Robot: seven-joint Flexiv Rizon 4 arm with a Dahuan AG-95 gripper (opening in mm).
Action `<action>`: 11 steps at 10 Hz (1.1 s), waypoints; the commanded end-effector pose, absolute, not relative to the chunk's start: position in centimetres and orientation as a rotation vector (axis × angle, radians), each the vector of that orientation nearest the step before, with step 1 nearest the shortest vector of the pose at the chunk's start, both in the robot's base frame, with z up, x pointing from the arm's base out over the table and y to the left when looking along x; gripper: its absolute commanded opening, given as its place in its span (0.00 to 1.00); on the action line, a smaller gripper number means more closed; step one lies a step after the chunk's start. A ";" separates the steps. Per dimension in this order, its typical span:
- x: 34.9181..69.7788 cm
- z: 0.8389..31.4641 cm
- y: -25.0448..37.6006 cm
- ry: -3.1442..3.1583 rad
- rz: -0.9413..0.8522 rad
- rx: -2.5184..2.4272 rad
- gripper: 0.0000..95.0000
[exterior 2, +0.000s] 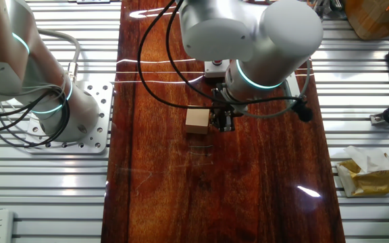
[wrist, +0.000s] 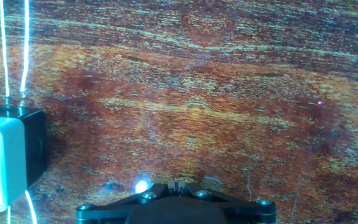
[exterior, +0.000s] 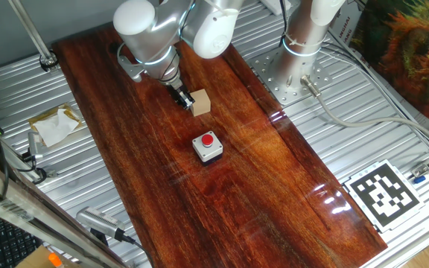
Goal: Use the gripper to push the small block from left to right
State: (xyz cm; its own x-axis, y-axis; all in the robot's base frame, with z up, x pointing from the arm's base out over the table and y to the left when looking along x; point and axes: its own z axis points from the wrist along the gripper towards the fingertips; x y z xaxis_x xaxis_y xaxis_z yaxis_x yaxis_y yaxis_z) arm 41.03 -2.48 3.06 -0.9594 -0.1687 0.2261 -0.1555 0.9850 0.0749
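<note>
The small block (exterior: 200,102) is a plain light-tan wooden cube on the dark wooden board; it also shows in the other fixed view (exterior 2: 196,121). My gripper (exterior: 184,99) is a narrow black tip, low over the board and right against the block's side, also seen in the other fixed view (exterior 2: 225,119). Its fingers are together with nothing between them. In the hand view the gripper (wrist: 178,185) shows only at the bottom edge, and the block is out of view there.
A grey box with a red button (exterior: 208,146) stands on the board near the block; its side shows in the hand view (wrist: 5,162). A fixed white-and-silver post (exterior: 304,33) stands on a metal plate. A crumpled paper (exterior: 56,125) and a marker tag (exterior: 382,192) lie off the board.
</note>
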 end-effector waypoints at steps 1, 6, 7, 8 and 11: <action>40.9 3.1 -2.4 -2.899 -0.085 0.247 0.00; 40.5 3.0 -2.3 -2.899 -0.085 0.247 0.00; 40.5 3.0 -2.3 -2.900 -0.087 0.246 0.00; 40.5 3.0 -2.3 -2.900 -0.087 0.245 0.00; 40.5 3.0 -2.3 -2.901 -0.081 0.242 0.00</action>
